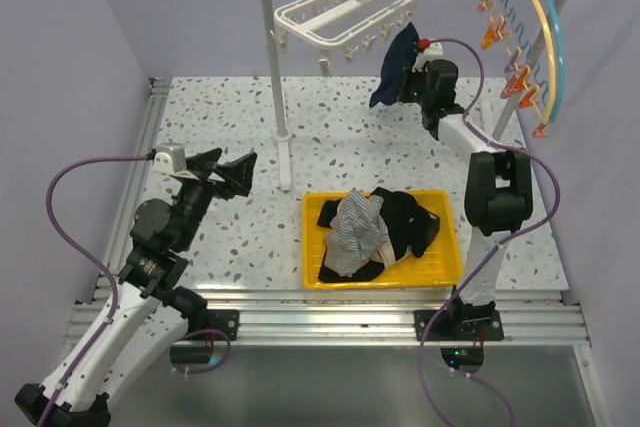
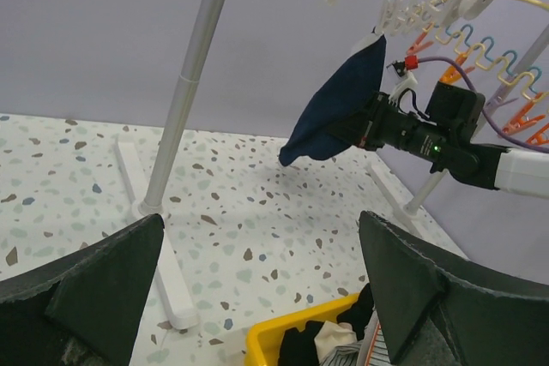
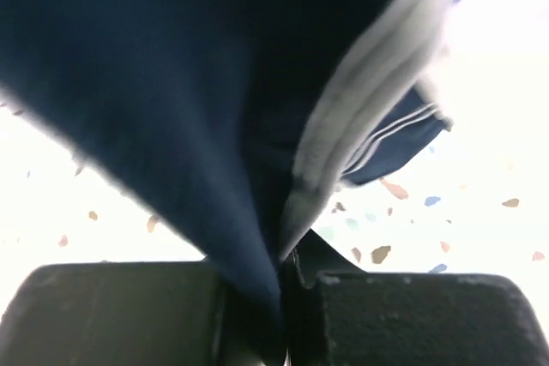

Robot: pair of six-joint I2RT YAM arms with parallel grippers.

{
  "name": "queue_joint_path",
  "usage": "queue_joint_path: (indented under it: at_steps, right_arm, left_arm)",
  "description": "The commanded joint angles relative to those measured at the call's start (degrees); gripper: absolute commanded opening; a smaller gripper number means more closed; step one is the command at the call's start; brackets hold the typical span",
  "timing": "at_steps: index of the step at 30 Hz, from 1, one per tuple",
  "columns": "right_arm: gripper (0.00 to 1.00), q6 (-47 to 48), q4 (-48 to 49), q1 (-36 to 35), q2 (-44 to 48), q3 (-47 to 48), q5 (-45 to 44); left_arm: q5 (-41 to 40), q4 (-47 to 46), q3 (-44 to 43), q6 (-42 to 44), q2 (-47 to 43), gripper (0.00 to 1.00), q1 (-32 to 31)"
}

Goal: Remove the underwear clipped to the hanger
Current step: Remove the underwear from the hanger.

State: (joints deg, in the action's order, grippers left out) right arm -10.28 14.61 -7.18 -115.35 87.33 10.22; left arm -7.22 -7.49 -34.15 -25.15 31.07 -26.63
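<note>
A navy blue underwear (image 1: 393, 67) hangs by its top corner from the white clip hanger (image 1: 345, 7) on the rack. My right gripper (image 1: 405, 82) is shut on its lower part; in the right wrist view the navy cloth (image 3: 189, 109) with a pale striped band runs down between my closed fingers (image 3: 412, 315). It also shows in the left wrist view (image 2: 339, 105). Black, grey striped and cream underwear (image 1: 365, 232) lie piled in the yellow tray (image 1: 450, 247). My left gripper (image 1: 228, 172) is open and empty, high over the table left of the tray.
The rack's white post (image 1: 275, 67) and foot (image 1: 287, 162) stand between the arms. A curved hanger with orange clips (image 1: 520, 37) hangs at the far right. The tray's corner shows in the left wrist view (image 2: 283, 340).
</note>
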Motion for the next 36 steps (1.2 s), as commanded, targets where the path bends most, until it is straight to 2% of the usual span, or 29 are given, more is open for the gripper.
queue_joint_path:
  at_steps: [1,5,7,8,11,14,19,25,34,36]
  right_arm:
    - [0.00,3.1,3.5,0.2,8.5,-3.3,9.9]
    - [0.00,9.7,-2.6,1.6,16.0,-6.6,23.7]
    - [0.00,13.5,-10.8,1.8,18.8,-6.6,28.4]
    - [0.00,14.7,-15.9,2.1,21.1,-6.7,30.5]
    - [0.00,17.0,-20.0,2.5,25.8,-9.6,35.9]
    - [0.00,18.3,-22.3,2.6,33.2,-14.5,37.7]
    - [0.00,22.2,-27.9,2.7,44.2,-19.4,38.0]
    - [0.00,22.0,-31.4,3.1,53.5,-22.4,34.6]
    - [0.00,18.6,-32.4,7.0,59.8,-21.4,29.1]
    - [0.00,17.5,-31.8,10.3,59.6,-19.5,28.6]
  left_arm:
    - [0.8,-0.2,-1.9,-1.9,-0.7,1.00,0.4]
    - [3.7,-3.7,-1.3,-2.2,0.8,1.00,0.4]
    - [6.4,-6.4,-1.4,-2.2,2.2,1.00,0.4]
    - [7.0,-7.4,-1.5,-2.1,3.4,1.00,0.4]
    - [11.8,-10.6,-2.4,-1.7,5.1,1.00,0.4]
    - [15.2,-13.1,-3.5,-1.1,7.5,1.00,0.4]
    - [18.3,-15.4,-5.2,-0.9,10.6,1.00,0.4]
    - [19.9,-16.6,-5.8,-0.5,12.2,1.00,0.4]
    - [21.1,-15.3,-6.6,0.9,12.6,1.00,0.4]
    - [21.4,-15.3,-6.7,0.9,12.9,1.00,0.4]
